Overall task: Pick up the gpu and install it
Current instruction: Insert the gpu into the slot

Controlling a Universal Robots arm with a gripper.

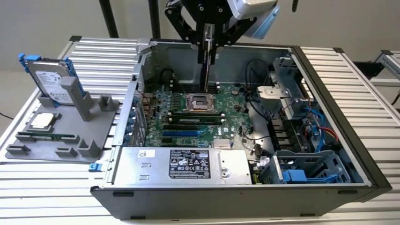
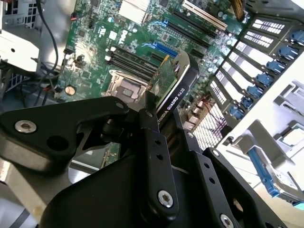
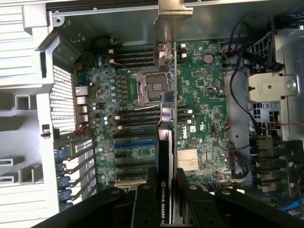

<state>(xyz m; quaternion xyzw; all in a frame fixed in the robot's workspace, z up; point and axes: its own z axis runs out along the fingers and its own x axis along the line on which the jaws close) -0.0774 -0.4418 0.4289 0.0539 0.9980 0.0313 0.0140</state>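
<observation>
My gripper is cut off at the top edge of the exterior view, and the gpu shows me just its thin edge there. I cannot tell whether its lower end touches the motherboard. In both wrist views the fingers are clamped on the gpu. It hangs upright below them, inside the open case, near the socket.

An open computer case sits mid-desk, its motherboard exposed. Toward the desk's edge at the exterior view's left, a grey holder carries an upright hard drive and a memory stick.
</observation>
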